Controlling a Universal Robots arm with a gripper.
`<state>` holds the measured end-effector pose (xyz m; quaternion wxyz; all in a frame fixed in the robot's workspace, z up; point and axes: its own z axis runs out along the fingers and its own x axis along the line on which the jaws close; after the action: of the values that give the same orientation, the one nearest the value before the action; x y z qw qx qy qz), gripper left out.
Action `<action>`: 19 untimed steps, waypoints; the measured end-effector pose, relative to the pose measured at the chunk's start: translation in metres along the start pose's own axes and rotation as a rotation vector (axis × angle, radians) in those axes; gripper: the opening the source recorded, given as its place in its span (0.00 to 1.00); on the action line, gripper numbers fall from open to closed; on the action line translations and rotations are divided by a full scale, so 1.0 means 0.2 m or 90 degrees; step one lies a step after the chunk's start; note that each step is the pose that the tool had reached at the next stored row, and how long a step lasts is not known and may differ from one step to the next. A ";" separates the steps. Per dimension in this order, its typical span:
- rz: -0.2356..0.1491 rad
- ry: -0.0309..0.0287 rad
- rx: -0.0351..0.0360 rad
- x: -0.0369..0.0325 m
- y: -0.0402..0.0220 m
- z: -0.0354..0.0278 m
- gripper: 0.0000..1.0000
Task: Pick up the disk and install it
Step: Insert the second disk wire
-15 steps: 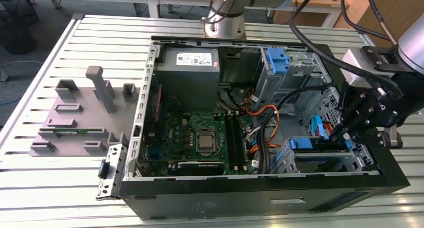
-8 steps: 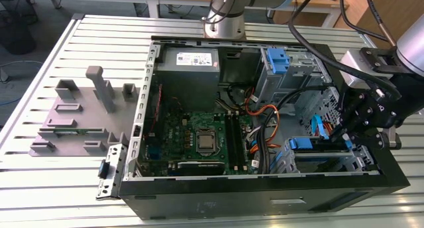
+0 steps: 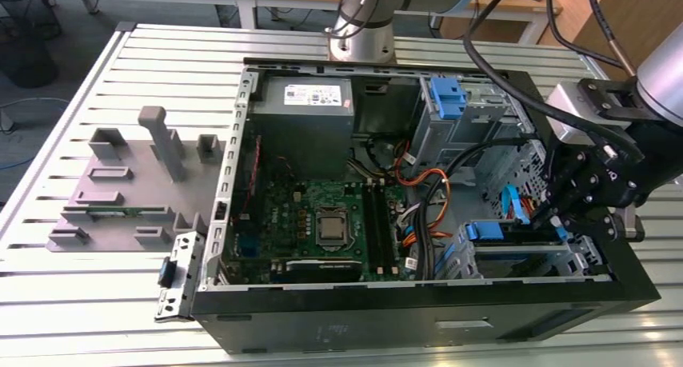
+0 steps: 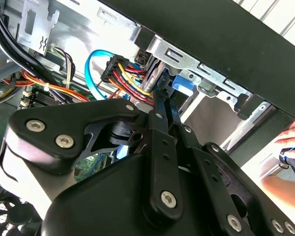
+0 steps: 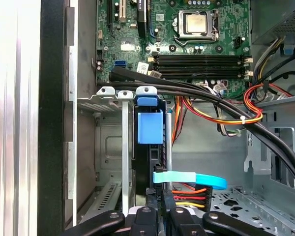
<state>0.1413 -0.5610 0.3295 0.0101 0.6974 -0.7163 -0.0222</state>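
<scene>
the open computer case (image 3: 427,315) lies on its side on the slatted table (image 3: 128,55). the gripper (image 3: 581,215) hangs inside the case at the drive cage (image 3: 513,251) in the corner near the case's front edge, on the exterior view's right. in the first wrist view the disk (image 5: 148,147) stands on edge in a cage slot, its blue carrier tab (image 5: 150,127) facing the motherboard (image 5: 187,34), with a light blue data cable (image 5: 191,178) and red-yellow power wires plugged in close to the gripper (image 5: 160,209). the fingers are shut; whether they grip something thin cannot be told. a person's hand (image 4: 292,147) rests outside the case wall.
</scene>
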 end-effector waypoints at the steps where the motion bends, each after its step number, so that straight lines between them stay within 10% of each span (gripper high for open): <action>1: 0.000 0.0002 0.0000 0.000 0.000 0.003 0.16; 19: 0.000 0.0003 0.0000 0.000 0.000 -0.008 0.30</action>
<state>0.1414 -0.5609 0.3312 0.0103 0.6974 -0.7162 -0.0220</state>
